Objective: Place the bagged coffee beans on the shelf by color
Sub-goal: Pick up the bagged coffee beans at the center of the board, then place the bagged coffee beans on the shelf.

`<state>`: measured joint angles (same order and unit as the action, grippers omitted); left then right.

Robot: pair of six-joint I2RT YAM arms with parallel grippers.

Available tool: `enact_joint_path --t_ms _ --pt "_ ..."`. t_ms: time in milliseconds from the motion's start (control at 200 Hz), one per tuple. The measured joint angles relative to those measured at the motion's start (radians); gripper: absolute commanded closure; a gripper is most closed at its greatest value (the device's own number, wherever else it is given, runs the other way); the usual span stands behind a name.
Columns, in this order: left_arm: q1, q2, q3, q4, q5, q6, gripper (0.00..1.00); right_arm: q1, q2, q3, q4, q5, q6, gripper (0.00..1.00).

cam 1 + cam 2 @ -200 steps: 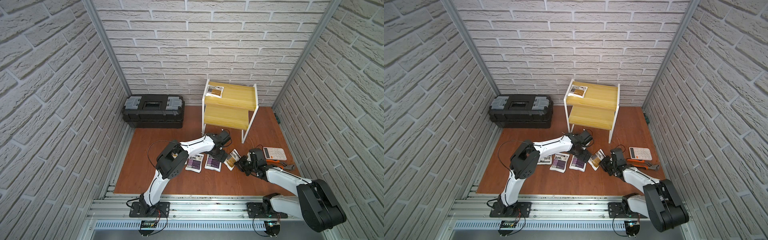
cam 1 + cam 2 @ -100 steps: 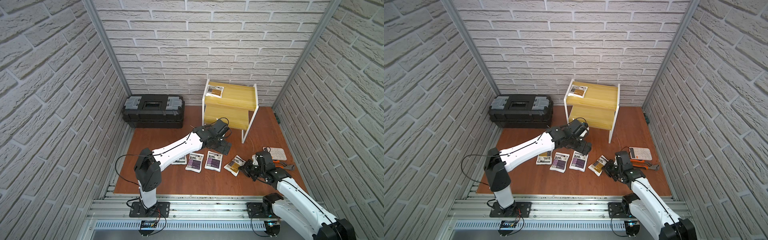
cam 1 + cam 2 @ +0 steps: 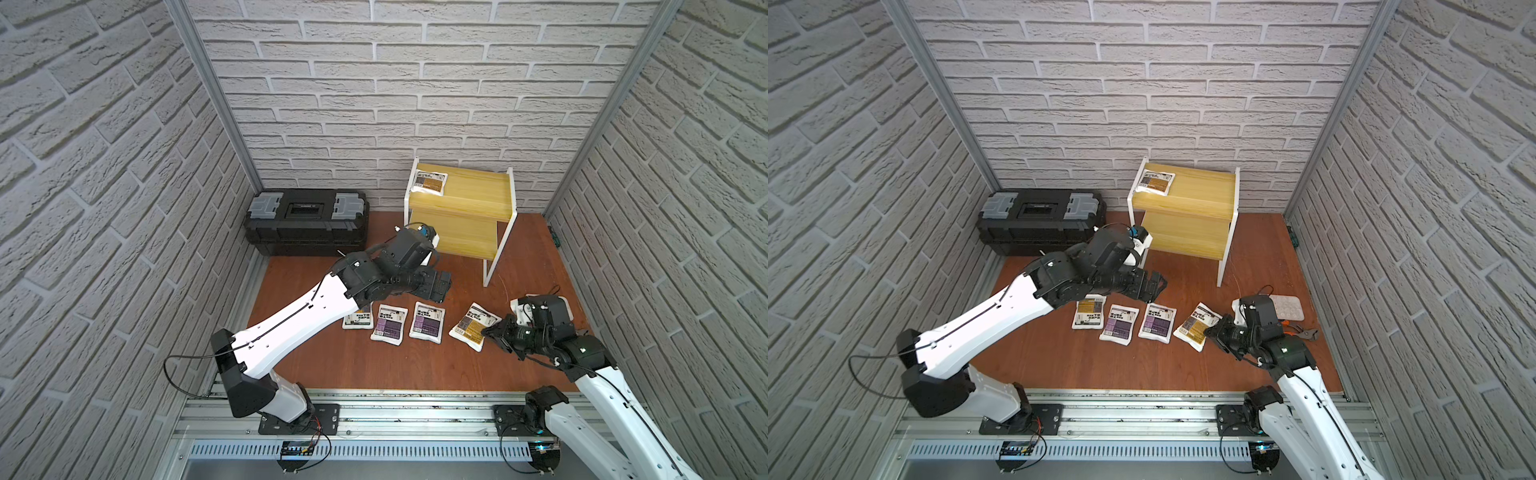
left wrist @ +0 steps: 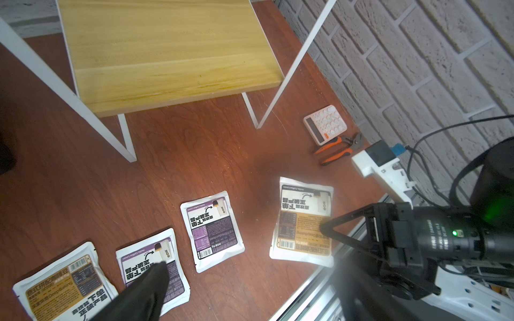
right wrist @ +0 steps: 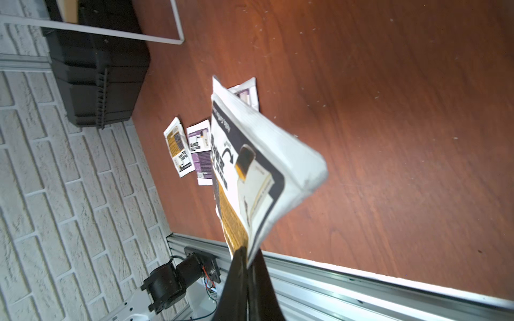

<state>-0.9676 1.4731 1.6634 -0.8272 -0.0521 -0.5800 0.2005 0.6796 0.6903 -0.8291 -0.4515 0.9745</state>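
The shelf (image 3: 465,203) (image 3: 1187,203) (image 4: 167,55) stands by the back wall, with one yellow bag of coffee beans (image 3: 429,183) (image 3: 1155,183) on its top board. On the table lie a yellow bag (image 3: 358,319) (image 4: 66,283) and two purple bags (image 3: 389,324) (image 3: 426,328) (image 4: 212,230) in a row. My right gripper (image 3: 488,331) (image 5: 246,258) is shut on the edge of another yellow bag (image 3: 473,326) (image 5: 250,166), whose gripped end is raised. Above the row, my left gripper (image 3: 440,286) (image 4: 250,300) hangs open and holds nothing.
A black toolbox (image 3: 305,220) sits at the back left beside the shelf. A white calculator (image 4: 325,125) and orange-handled pliers (image 4: 338,147) lie near the right wall behind my right arm. An aluminium rail runs along the table's front edge.
Both arms have changed posture and their grippers have risen. The yellow bag in my right gripper has shifted slightly to the right and nearer the front.
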Motion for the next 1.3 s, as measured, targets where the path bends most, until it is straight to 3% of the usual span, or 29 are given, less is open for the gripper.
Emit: enact_joint_path --t_ms 190,650,945,1300 --pt "0.073 -0.056 0.033 -0.019 -0.027 0.004 0.01 0.000 0.047 0.188 -0.095 -0.060 -0.076 0.98" --pt "0.367 -0.093 0.153 -0.013 0.009 0.042 0.01 0.000 0.256 0.644 -0.261 -0.179 -0.257 0.98" --pt "0.504 -0.005 0.240 -0.011 0.096 0.088 0.01 0.001 0.473 0.949 -0.255 -0.190 -0.293 0.98" --pt "0.574 0.132 0.349 -0.011 0.172 0.111 0.01 -0.010 0.800 1.407 -0.241 -0.163 -0.326 0.98"
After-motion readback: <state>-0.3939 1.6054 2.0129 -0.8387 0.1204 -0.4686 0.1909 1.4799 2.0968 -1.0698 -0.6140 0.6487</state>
